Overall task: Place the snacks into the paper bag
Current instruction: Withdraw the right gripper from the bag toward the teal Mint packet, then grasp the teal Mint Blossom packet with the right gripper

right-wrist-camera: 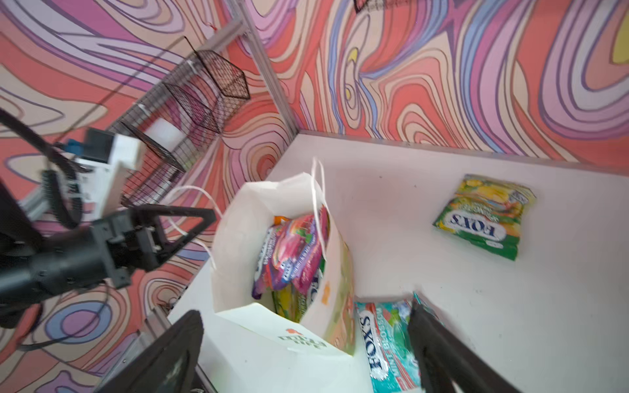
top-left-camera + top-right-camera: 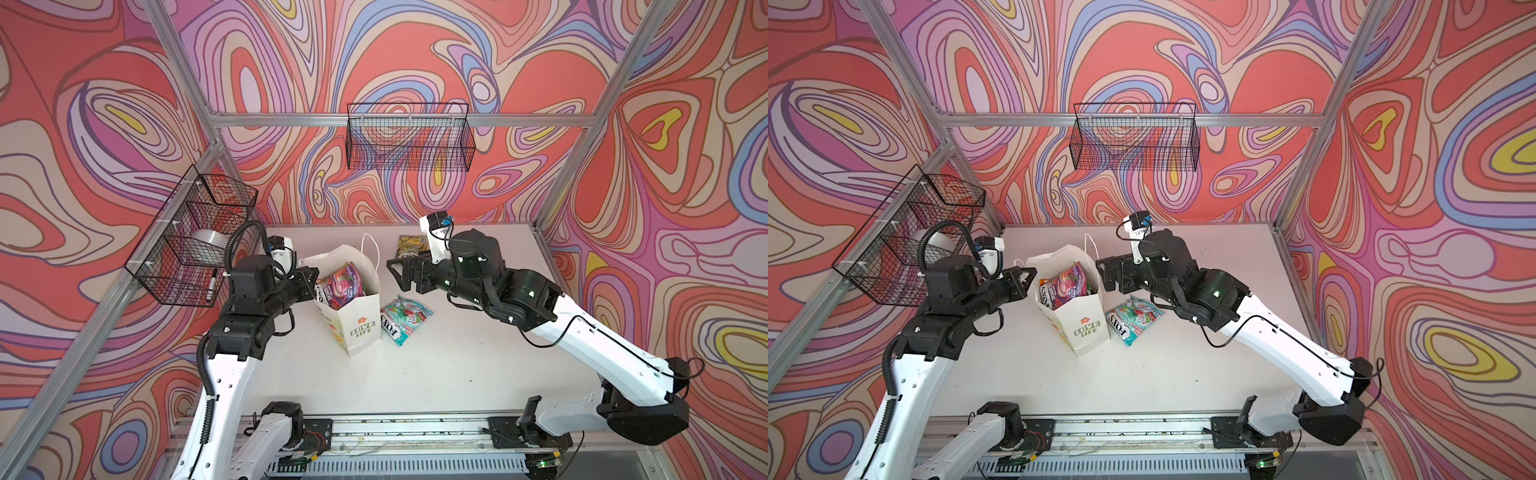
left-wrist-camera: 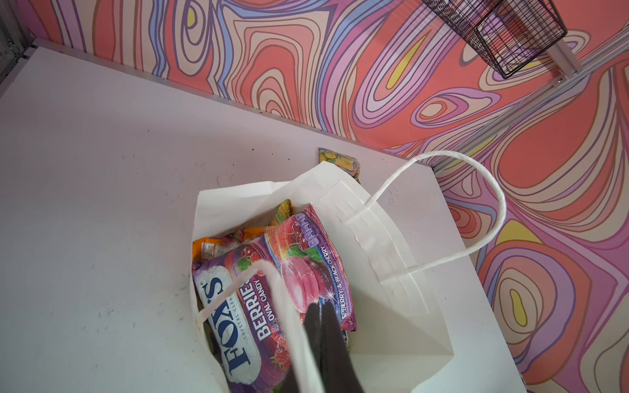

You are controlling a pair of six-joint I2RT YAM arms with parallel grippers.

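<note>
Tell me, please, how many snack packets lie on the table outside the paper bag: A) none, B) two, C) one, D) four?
B: a teal packet lies beside the paper bag, and a yellow-green packet lies farther back.

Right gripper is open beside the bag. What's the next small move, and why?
Probably lower the open right gripper onto the teal glossy plastic packet lying flat beside the white upright paper bag: the gripper holds nothing, and that packet lies nearer than the yellow-green plastic packet farther back.
</note>
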